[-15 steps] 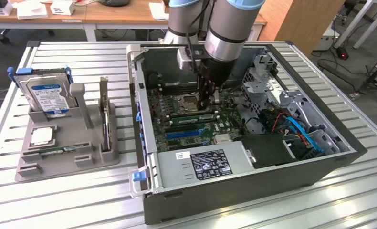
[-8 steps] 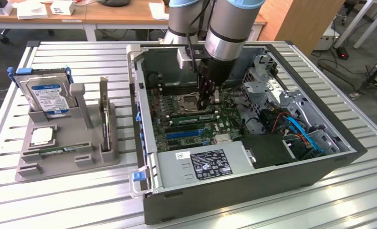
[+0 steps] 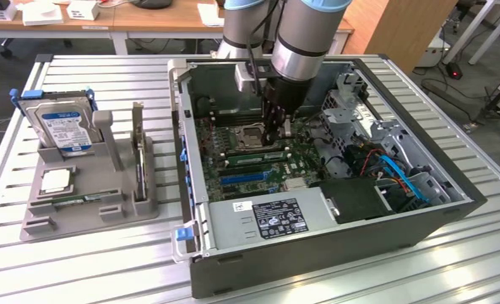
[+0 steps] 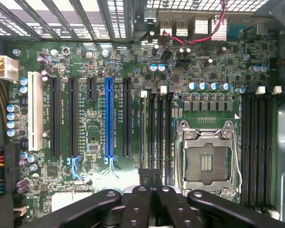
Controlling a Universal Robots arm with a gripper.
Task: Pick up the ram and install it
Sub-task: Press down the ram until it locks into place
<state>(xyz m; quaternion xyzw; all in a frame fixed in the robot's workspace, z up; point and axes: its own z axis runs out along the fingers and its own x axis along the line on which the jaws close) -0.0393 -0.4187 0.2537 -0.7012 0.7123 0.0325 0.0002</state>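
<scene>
The ram [image 4: 143,128] is a thin green stick seen edge-on, standing in a slot with a white latch beside the open processor socket [image 4: 206,159]. My gripper [image 4: 149,173] is shut, with its black fingertips [image 4: 143,175] pressed together at the near end of that stick. Nothing shows between them, and I cannot tell whether they touch the ram. In the exterior view the gripper [image 3: 277,136] reaches straight down into the open computer case [image 3: 195,209], onto the memory slots next to the socket [image 3: 252,134].
A grey holder [image 3: 43,221] stands on the slatted table at the exterior view's left. It carries a hard drive [image 3: 62,126], a square silver chip [image 3: 56,182], a dark upright card [image 3: 138,149] and a narrow green strip [image 3: 75,199]. Blue cables [image 3: 402,177] and a drive cage crowd the case's right side.
</scene>
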